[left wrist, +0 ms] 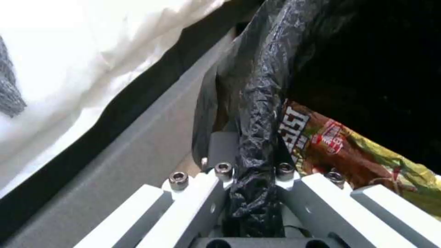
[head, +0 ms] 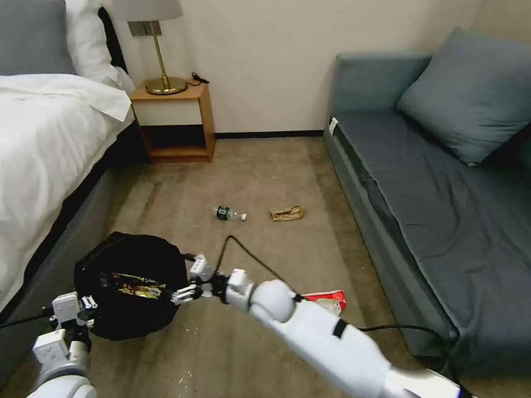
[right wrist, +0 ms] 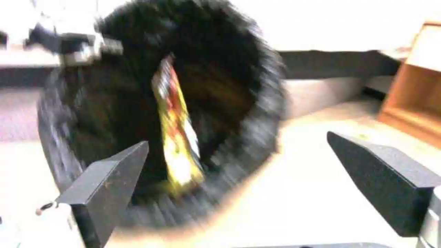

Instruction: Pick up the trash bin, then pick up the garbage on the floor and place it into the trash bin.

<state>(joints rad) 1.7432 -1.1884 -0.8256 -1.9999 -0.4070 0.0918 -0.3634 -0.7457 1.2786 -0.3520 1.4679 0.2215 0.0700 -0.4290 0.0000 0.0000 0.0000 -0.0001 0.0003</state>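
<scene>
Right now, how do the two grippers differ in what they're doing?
The left gripper is shut on the trash bin rim, holding it beside the bed; the right gripper is open and empty at the bin's opposite rim. Both are at the bin, where the gold-brown wrapper lies.

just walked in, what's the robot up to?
It is clearing litter off a bedroom floor. The left hand is clamped on the bagged rim of the trash bin beside the bed. The right hand is open at the bin's mouth, and the gold-brown snack wrapper lies inside. On the carpet lie the small bottle, the tan paper wrapper and the red-and-white wrapper, partly behind the right arm.
</scene>
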